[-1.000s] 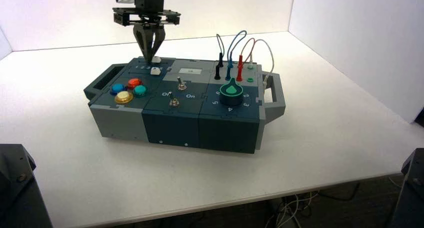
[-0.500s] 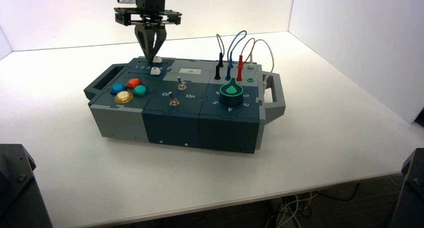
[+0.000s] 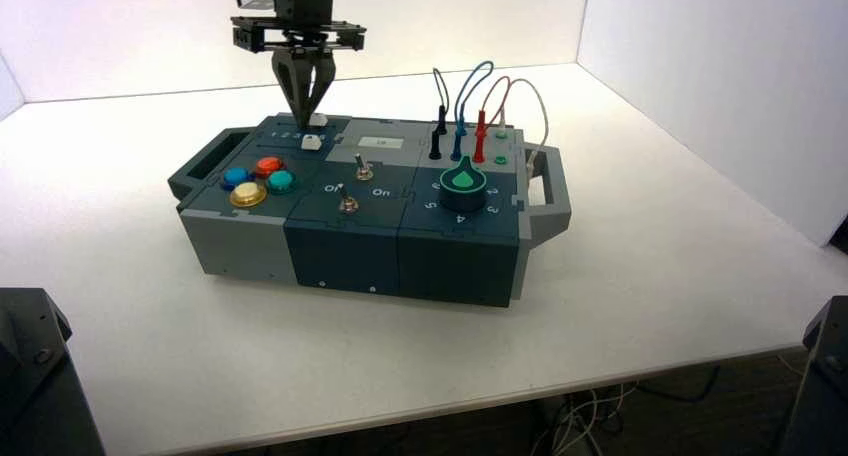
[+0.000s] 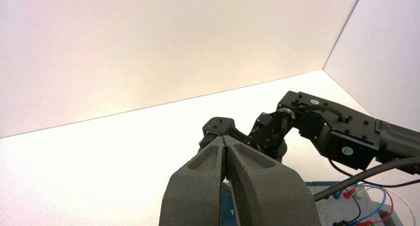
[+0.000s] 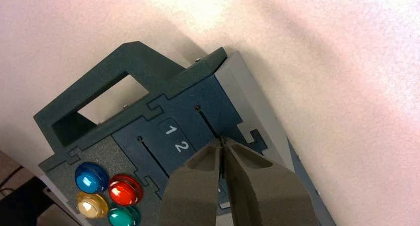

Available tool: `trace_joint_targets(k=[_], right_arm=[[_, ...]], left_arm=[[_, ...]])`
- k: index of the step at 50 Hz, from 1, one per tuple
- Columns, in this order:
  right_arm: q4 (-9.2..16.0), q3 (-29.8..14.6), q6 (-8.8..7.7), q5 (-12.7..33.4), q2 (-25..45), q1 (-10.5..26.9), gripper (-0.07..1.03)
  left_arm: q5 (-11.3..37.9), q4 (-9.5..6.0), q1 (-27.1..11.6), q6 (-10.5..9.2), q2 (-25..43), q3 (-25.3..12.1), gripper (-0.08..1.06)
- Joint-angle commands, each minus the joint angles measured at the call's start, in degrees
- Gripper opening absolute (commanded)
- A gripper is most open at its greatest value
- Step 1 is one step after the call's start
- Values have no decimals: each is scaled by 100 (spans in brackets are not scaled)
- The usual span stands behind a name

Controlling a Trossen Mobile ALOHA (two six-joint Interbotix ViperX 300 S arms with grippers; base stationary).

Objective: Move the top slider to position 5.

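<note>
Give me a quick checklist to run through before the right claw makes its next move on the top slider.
1. Right claw at the top slider's slot, next to its white knob: ok.
2. Right claw shut, for a push rather than a grip: ok.
3. Top slider at position 5: cannot tell; the claw blocks the right wrist view of the knob.
4. Lower slider's white knob apart from the claw's tips: ok.
5. Wires out of the way: ok, the blue wire and the others are on the box's right part.
6. Left claw out of the way: ok, idle on the robot's left side.
</note>
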Motion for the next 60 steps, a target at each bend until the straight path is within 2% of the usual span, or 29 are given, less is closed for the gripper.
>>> trace_joint_targets(k=[1, 60], right_arm=[[0, -18, -18, 18, -237, -26, -2], [9, 202, -44, 9, -281, -193, -2]], left_arm=[[-70, 18, 44, 18, 18, -176, -3], [-70, 18, 114, 35, 97, -246, -3]])
